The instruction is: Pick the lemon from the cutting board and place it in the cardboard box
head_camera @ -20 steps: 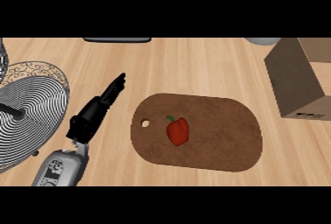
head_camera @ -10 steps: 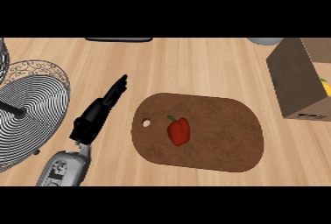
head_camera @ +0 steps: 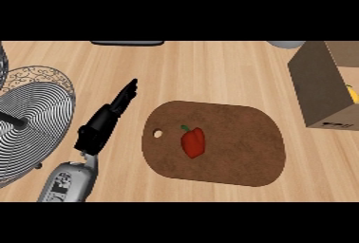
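A brown cutting board [head_camera: 238,159] lies in the middle of the counter with only a red pepper [head_camera: 193,142] on it. The cardboard box [head_camera: 317,88] stands at the right edge. A yellow lemon [head_camera: 351,93] shows partly inside the box, cut off by the view's edge. My left hand [head_camera: 105,121] rests on the counter left of the board, fingers straight and pointing up to the right, holding nothing. The right hand does not show in this view.
A round wire rack [head_camera: 32,121] fills the left side, close to my left forearm. A dark flat object [head_camera: 127,42] and a grey bowl [head_camera: 285,44] sit at the far edge. Bare wood lies between the board and the box.
A bit of yellow lemon has come into sight inside the box at the right edge. The left hand and the pepper have barely moved.
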### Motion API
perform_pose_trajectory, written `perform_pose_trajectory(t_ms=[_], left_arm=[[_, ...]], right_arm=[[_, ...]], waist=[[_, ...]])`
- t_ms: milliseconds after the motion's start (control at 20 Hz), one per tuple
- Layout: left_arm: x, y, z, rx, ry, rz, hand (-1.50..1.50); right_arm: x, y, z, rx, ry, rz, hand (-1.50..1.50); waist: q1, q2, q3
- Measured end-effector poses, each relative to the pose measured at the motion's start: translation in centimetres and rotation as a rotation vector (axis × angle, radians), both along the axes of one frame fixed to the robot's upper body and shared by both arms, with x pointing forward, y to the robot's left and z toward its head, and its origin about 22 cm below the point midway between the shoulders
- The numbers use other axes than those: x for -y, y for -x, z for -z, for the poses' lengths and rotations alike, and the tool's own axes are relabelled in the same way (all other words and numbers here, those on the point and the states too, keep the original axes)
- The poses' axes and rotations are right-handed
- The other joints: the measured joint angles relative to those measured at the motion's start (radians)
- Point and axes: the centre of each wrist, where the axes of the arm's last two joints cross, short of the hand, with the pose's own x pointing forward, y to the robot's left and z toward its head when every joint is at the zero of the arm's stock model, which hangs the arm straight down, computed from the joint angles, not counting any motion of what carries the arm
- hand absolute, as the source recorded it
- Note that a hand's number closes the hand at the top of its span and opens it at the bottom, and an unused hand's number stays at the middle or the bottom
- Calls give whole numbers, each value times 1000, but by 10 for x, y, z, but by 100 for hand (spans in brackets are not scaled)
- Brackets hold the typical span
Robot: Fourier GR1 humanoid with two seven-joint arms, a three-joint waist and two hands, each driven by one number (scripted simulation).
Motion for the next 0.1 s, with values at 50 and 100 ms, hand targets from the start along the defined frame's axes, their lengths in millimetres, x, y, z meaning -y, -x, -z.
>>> perform_pose_trajectory(t_ms=[50, 100], left_arm=[[1, -1, -1, -2, -1, -2, 0], [3, 0, 0, -2, -3, -6, 0]], right_arm=[[4, 2, -3, 28, -48, 3, -150], [11, 6, -9, 49, -91, 5, -150]], waist=[[0, 0, 0], [-2, 0, 0]])
